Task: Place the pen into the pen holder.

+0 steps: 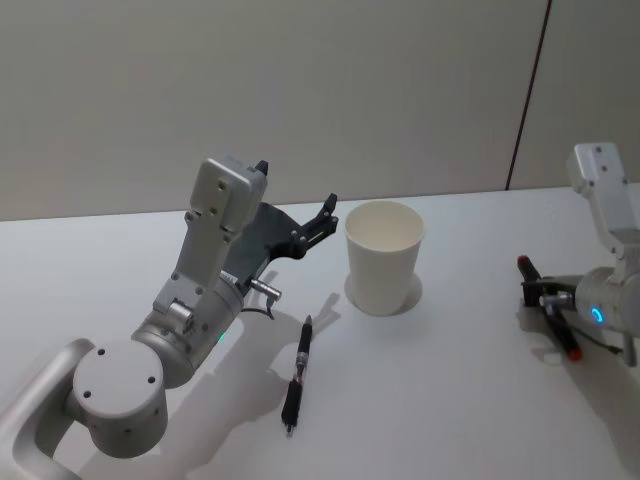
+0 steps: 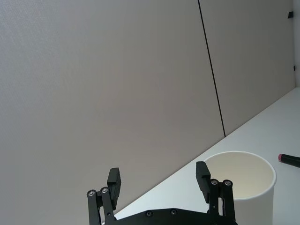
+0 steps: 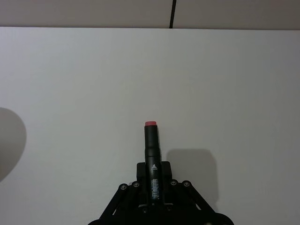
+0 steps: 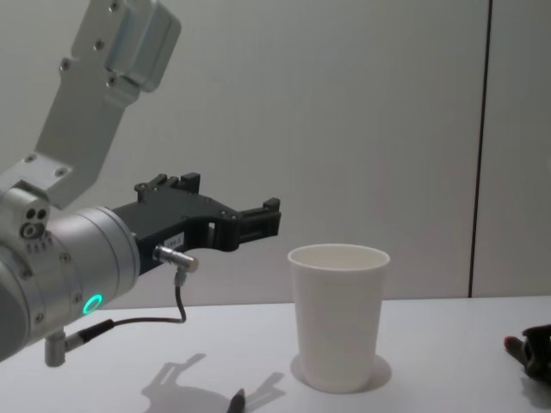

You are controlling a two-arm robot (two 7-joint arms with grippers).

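The pen holder, a white paper cup (image 1: 383, 260) (image 4: 337, 318) (image 2: 243, 183), stands upright at mid-table. A black pen (image 1: 297, 375) lies flat on the table in front of the cup and to its left; its tip shows in the chest view (image 4: 235, 400). My left gripper (image 1: 296, 188) (image 2: 158, 173) (image 4: 258, 222) hovers open and empty to the left of the cup, at about rim height, above and behind the pen. Low over the table at the far right, my right gripper (image 1: 542, 297) (image 3: 153, 169) is shut on a black marker with a red end (image 3: 151, 140) (image 1: 550, 310).
The white table (image 1: 450, 410) ends at a pale wall with a dark vertical seam (image 1: 528, 95). The marker's red end (image 2: 288, 159) (image 4: 513, 346) points toward the wall. Bare tabletop lies between the cup and the right gripper.
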